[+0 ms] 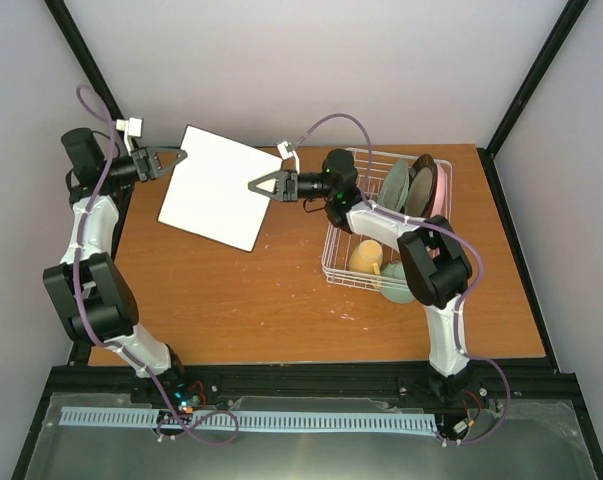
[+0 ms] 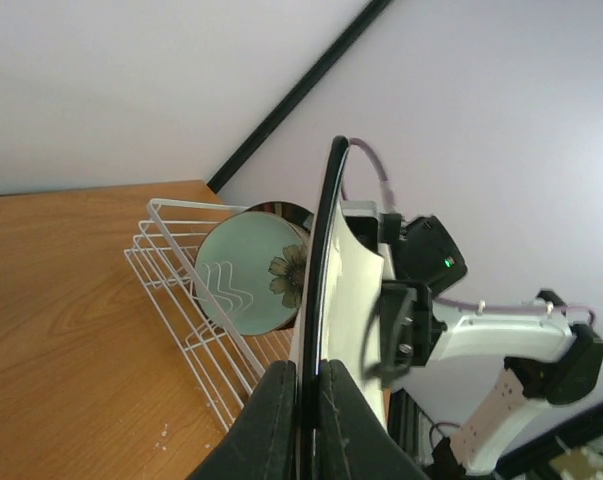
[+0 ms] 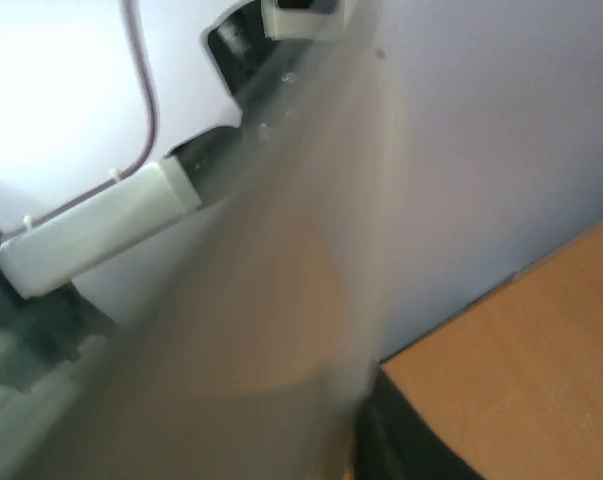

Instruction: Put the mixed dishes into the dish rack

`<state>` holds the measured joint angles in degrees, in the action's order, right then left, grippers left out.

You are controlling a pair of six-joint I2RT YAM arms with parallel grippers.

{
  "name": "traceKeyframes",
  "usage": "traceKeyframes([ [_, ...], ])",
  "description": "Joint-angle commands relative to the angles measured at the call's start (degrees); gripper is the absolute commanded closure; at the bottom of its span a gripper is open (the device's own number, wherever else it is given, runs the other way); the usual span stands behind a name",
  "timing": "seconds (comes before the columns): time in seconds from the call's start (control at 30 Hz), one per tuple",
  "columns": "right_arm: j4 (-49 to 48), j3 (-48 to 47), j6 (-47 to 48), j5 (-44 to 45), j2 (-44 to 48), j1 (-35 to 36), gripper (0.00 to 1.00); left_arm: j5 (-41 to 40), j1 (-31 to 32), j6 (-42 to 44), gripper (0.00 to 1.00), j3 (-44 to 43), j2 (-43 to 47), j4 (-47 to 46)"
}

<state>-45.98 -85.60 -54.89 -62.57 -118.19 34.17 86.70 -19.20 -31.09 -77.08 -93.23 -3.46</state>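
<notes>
Left jaws are pinching the likely slick, fragile white square plate (image 1: pixel 219 192) by its rim; right jaws sitting at opposite rim, grip unclear.

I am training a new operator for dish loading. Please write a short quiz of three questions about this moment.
1. True or false: the white square plate already stands in the dish rack.
2. Which mark does the mint-green plate in the rack carry? A) a flower B) a star C) stripes
3. Which gripper, in its own wrist view, is plainly clamped on the square plate's edge?

Key:
1. False: the plate is out over the table, away from the rack.
2. A.
3. The left gripper.
</notes>
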Motion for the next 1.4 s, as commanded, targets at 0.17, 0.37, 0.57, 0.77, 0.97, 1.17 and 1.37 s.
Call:
traceKeyframes([
  [0.17,-12.41,-0.02,-6.38,-1.77,0.45,2.48,0.97,1.04,1.41,-3.92,0.99,-0.42,3.64,-2.88],
  [0.37,-2.14,3.08,3.24,2.22,6.17,2.04,0.97,-8.88,1.32,8.48,0.35,-4.90,2.28,13.02],
  [0.57,3.56,6.19,7.44,5.52,11.39,0.32,0.97,-20.61,1.31,15.73,0.00,-8.69,0.66,23.14],
  [0.77,12.73,9.08,14.36,13.44,17.29,-1.40,0.97,-42.53,1.27,18.04,0.00,-6.72,6.17,22.31],
  [0.97,25.54,9.68,25.71,25.44,24.58,-1.73,0.97,-59.99,1.28,16.98,0.00,3.35,15.69,13.43],
  [1.17,32.26,10.57,31.78,40.66,31.76,-2.09,0.97,-70.14,1.10,16.92,0.00,9.54,20.94,7.38],
  [1.37,33.44,18.89,32.64,66.98,42.12,-2.22,0.97,-70.48,1.15,17.79,0.00,10.97,19.63,7.87],
])
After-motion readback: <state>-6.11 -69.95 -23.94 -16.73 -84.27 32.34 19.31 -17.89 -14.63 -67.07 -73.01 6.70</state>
